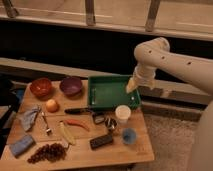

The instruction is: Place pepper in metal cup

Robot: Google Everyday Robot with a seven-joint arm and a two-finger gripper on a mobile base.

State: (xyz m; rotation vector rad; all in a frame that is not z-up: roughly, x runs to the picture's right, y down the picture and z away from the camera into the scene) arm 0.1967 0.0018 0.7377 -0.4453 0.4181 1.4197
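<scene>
The pepper is a slim red-orange chili lying flat near the middle of the wooden table. The metal cup is small, dark and shiny, and stands to the pepper's right, just below-left of the white cup. My gripper hangs at the end of the white arm, above the right part of the green tray. It is behind and to the right of both the pepper and the metal cup, well apart from them and holding nothing that shows.
A red bowl and a purple bowl stand at the back left. An orange fruit, knife, scissors, pale yellow item, blue cup, black block, grapes, sponge, cloth and fork lie around.
</scene>
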